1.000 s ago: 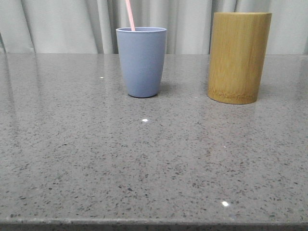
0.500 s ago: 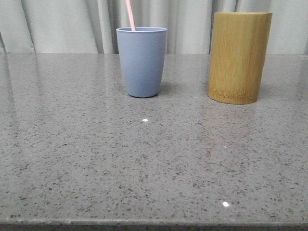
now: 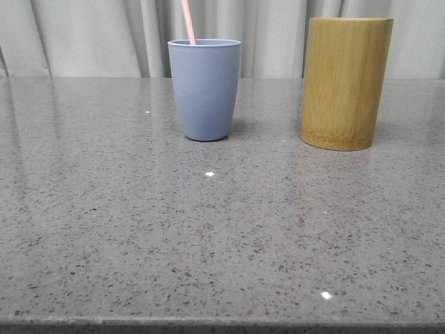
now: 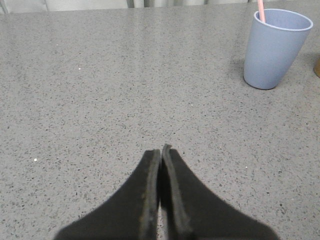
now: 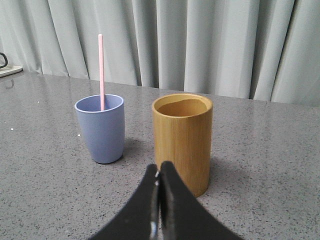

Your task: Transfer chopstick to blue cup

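Observation:
The blue cup stands upright at the back of the grey stone table, left of the bamboo cylinder. A pale pink chopstick stands in the cup and leans on its rim; it also shows in the right wrist view and the left wrist view. Neither gripper shows in the front view. My left gripper is shut and empty, low over the table, well short of the blue cup. My right gripper is shut and empty, in front of the bamboo cylinder and right of the blue cup.
Grey curtains hang behind the table. The bamboo cylinder looks empty in the right wrist view. The table's front edge runs along the bottom of the front view.

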`<action>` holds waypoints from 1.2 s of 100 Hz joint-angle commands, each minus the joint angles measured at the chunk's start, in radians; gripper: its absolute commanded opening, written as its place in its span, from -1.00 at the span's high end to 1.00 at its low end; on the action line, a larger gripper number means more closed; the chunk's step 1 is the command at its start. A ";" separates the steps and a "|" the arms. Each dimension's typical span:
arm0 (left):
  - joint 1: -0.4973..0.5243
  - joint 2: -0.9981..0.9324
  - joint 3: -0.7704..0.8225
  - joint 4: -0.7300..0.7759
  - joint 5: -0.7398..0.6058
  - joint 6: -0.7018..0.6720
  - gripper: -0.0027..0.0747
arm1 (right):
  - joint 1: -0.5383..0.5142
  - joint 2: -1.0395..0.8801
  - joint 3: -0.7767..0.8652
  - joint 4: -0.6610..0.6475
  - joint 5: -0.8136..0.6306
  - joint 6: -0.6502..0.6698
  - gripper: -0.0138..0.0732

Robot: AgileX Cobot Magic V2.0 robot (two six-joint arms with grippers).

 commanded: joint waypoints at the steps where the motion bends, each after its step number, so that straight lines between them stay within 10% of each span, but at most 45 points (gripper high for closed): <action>1: 0.004 0.009 -0.026 -0.009 -0.070 -0.012 0.98 | -0.005 0.005 -0.027 -0.009 -0.077 -0.007 0.82; 36: 0.008 -0.014 0.017 0.090 -0.082 -0.012 0.98 | -0.005 0.005 -0.027 -0.009 -0.077 -0.007 0.82; 74: 0.200 -0.125 0.242 0.012 -0.456 0.035 0.98 | -0.005 0.005 -0.027 -0.009 -0.077 -0.007 0.82; 120: 0.316 -0.295 0.464 -0.052 -0.577 0.132 0.98 | -0.005 0.005 -0.027 -0.009 -0.077 -0.007 0.82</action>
